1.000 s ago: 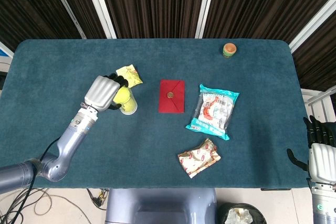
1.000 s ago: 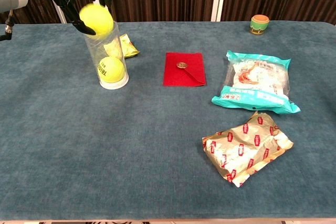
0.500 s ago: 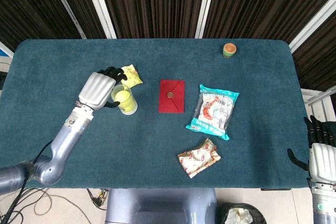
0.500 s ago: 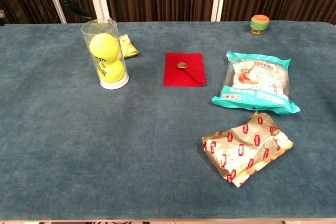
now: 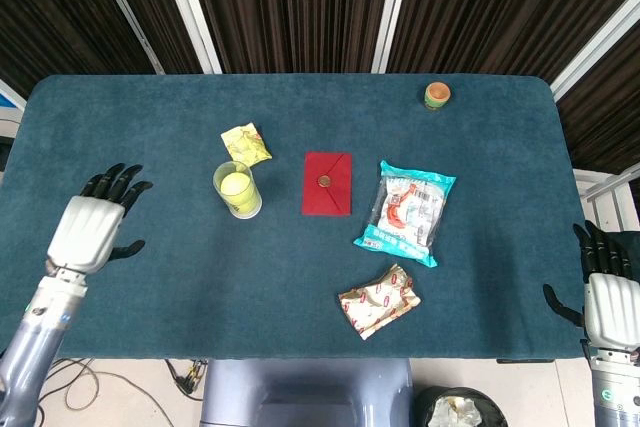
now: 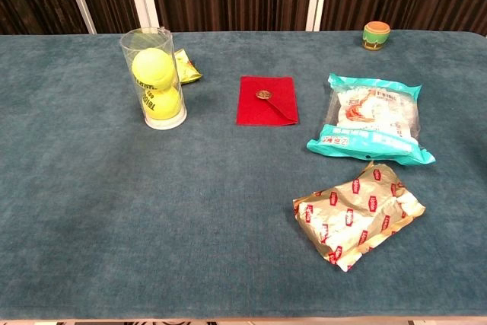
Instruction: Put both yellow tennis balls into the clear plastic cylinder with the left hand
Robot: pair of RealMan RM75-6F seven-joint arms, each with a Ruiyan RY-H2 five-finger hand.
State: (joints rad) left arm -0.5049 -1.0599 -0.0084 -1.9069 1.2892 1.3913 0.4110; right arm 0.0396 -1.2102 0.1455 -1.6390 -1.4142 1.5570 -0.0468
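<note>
The clear plastic cylinder (image 5: 237,190) (image 6: 154,78) stands upright on the blue table, left of centre. Two yellow tennis balls sit stacked inside it: the upper ball (image 6: 151,65) (image 5: 235,184) on the lower ball (image 6: 162,99). My left hand (image 5: 92,227) hovers over the table's left side, well away from the cylinder, fingers spread and empty. My right hand (image 5: 602,288) hangs off the table's right edge, fingers apart, holding nothing. Neither hand shows in the chest view.
A small yellow packet (image 5: 245,143) lies just behind the cylinder. A red envelope (image 5: 327,183), a teal snack bag (image 5: 404,211) and a red-and-gold wrapper (image 5: 379,300) lie centre to right. A small orange-and-green pot (image 5: 437,96) stands at the back right.
The left hand let the second ball drop into the cylinder, then drew back to the left and toward the table's near side. The right hand stayed put.
</note>
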